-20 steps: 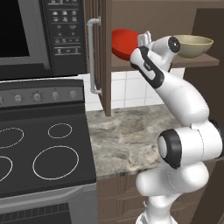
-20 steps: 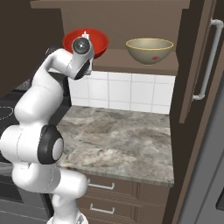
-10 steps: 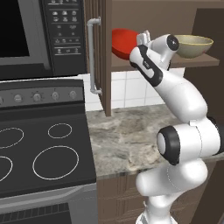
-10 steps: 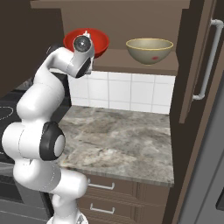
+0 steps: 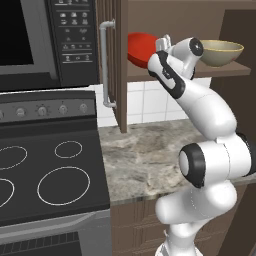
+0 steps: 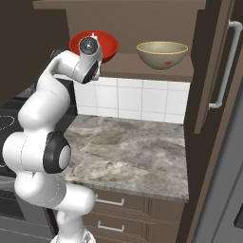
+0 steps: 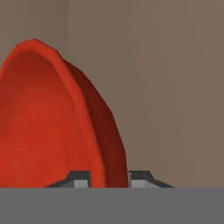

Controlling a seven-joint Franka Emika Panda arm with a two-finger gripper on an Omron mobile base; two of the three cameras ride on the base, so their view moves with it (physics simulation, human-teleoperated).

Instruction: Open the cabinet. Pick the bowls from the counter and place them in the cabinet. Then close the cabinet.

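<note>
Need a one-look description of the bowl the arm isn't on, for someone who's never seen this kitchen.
Find the open brown cabinet above the counter. On its wooden shelf stand two bowls; take the beige-tan bowl on the right, standing free. Its neighbour is a glossy red bowl with the gripper on its rim.

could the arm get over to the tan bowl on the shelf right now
Probably not yet: the gripper has its jaws shut on the red bowl rim. The tan bowl stands apart, nothing blocking it.

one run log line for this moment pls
phase: placing red bowl in cabinet | jaws: shut on red bowl rim | beige bowl: on shelf | doors: open | counter: no bowls
</note>
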